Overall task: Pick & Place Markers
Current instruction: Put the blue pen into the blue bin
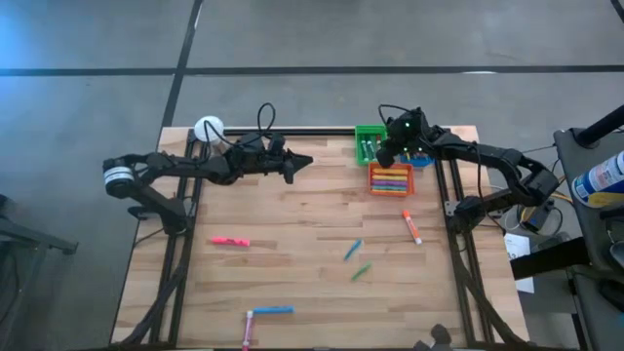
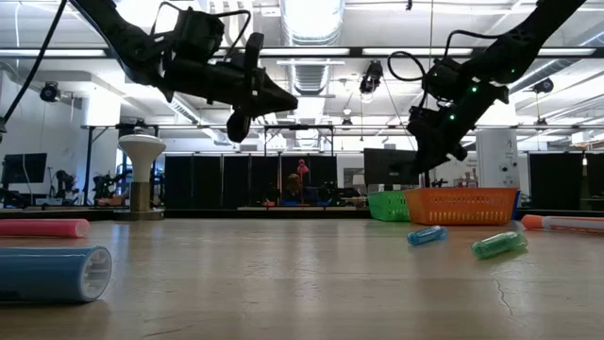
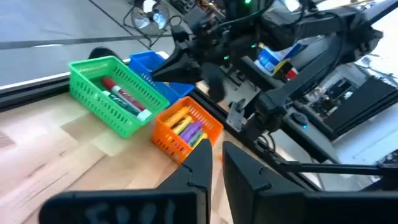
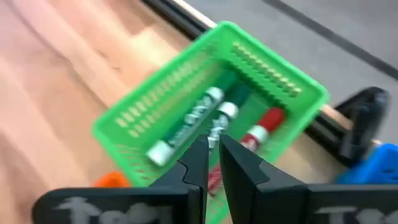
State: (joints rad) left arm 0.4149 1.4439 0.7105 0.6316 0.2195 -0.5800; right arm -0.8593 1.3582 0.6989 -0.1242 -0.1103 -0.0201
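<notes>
From above, loose markers (image 1: 229,241) lie across the tabletop (image 1: 292,224) from five to eight o'clock, while the right pincer (image 1: 383,156) hovers over the green bin (image 1: 368,145) at one o'clock and the left pincer (image 1: 304,162) waits mid-air near twelve. At table level, both pincers hang clear of the wood. In the right wrist view, that pincer's fingers are nearly closed and empty above sorted markers, having just drawn together.

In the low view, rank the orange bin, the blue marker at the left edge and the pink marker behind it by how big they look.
1. blue marker, though it lies nearest the camera
2. orange bin
3. pink marker
</notes>
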